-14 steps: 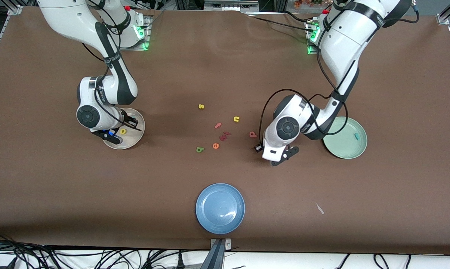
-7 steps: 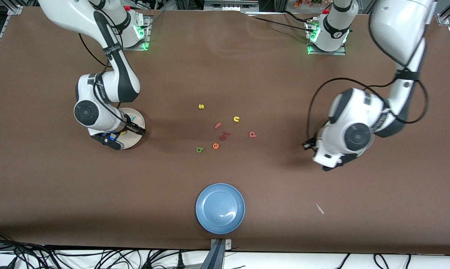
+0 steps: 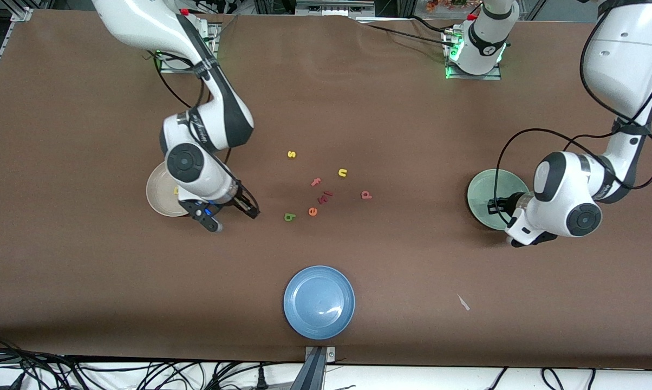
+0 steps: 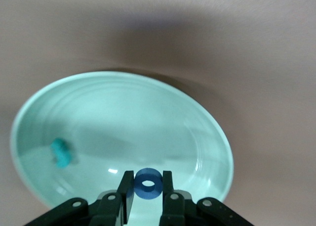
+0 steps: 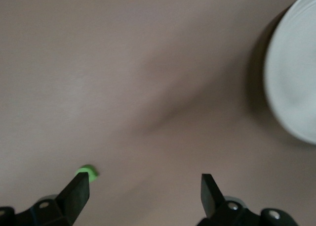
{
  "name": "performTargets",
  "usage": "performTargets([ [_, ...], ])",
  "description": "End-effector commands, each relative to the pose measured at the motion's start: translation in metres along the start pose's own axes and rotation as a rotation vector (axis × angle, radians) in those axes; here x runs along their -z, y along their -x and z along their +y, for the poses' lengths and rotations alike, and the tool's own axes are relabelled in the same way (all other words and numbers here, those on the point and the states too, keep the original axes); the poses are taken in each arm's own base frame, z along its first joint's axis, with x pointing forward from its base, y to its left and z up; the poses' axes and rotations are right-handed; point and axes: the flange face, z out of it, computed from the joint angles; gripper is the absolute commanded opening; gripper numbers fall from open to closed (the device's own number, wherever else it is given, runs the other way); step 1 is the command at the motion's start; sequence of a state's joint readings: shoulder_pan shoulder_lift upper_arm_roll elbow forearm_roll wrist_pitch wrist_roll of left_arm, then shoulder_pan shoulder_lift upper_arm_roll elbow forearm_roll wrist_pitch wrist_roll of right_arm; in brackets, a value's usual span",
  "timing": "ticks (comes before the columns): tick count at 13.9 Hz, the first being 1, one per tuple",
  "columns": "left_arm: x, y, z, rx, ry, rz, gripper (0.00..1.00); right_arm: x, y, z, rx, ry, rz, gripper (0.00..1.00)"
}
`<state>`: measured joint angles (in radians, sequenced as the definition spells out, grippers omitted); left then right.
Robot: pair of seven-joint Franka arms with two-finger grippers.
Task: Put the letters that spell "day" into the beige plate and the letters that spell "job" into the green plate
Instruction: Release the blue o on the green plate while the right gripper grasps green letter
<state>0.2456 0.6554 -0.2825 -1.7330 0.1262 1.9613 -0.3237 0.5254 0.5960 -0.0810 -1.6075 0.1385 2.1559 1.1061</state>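
- We see the left pincer (image 4: 147,196) pinching a tiny blue ring-shaped foam o (image 4: 148,183) between its two black fingers, up in the air over the round pale mint-green plate (image 4: 207,137).
- A small teal hooked foam j (image 4: 62,153) already lies in that green plate, which sits toward the left arm's end of the brown surface (image 3: 412,281).
- We find the right pincer (image 5: 143,189) with its fingers spread wide and holding nothing, over bare surface just beside the round cream-beige plate (image 3: 158,192), on the side toward the loose letters.
- A tiny yellow foam d (image 3: 176,190) shows in the beige plate, partly hidden by the right arm; we cannot make out a teal y there.
- The small green foam a (image 3: 289,217) lies on the surface near the right pincer, between it and an orange e (image 3: 312,212).
- The salmon-red foam b (image 3: 366,194), reading as a p, lies among the loose letters at mid-surface.
- Around it we note a yellow s (image 3: 291,154), a yellow u (image 3: 343,173), a pink f (image 3: 316,182) and dark red pieces (image 3: 325,197).
- A round blue plate (image 3: 319,301) sits nearer the front camera than all the letters.
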Motion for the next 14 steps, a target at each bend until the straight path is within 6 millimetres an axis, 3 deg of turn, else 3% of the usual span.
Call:
performTargets([
  [1, -0.014, 0.001, -0.002, -0.033, -0.027, 0.011, 0.04, -0.023, 0.002, -0.042, -0.085, -0.035, -0.012, 1.00],
  [2, -0.015, -0.001, -0.007, -0.046, -0.062, 0.018, 0.18, -0.032, 0.001, -0.054, -0.110, -0.068, -0.004, 1.00],
  [3, -0.014, -0.001, -0.009, -0.048, -0.067, 0.021, 0.48, -0.040, -0.002, -0.064, -0.135, -0.112, 0.011, 1.00],
  [4, -0.008, -0.001, -0.010, -0.046, -0.068, 0.027, 0.92, -0.047, 0.003, -0.072, -0.157, -0.140, 0.009, 0.99],
  [5, 0.005, 0.001, -0.009, -0.043, -0.070, 0.040, 1.00, -0.055, 0.008, -0.075, -0.165, -0.143, 0.000, 0.97],
  [7, 0.049, 0.017, 0.006, -0.047, -0.067, 0.069, 1.00, -0.069, 0.019, -0.078, -0.187, -0.132, -0.008, 0.92],
  [9, 0.087, 0.039, 0.040, -0.019, 0.007, 0.063, 1.00, -0.078, 0.033, -0.080, -0.195, -0.118, -0.012, 0.92],
  [10, 0.096, 0.050, 0.062, 0.032, 0.057, 0.057, 1.00, -0.080, 0.034, -0.080, -0.196, -0.115, -0.014, 0.91],
  [12, 0.097, 0.075, 0.123, 0.136, 0.078, 0.057, 1.00, -0.089, 0.039, -0.080, -0.205, -0.104, -0.016, 0.88],
  [14, 0.084, 0.094, 0.186, 0.217, 0.101, 0.100, 1.00, -0.093, 0.045, -0.081, -0.203, -0.097, -0.017, 0.85],
])
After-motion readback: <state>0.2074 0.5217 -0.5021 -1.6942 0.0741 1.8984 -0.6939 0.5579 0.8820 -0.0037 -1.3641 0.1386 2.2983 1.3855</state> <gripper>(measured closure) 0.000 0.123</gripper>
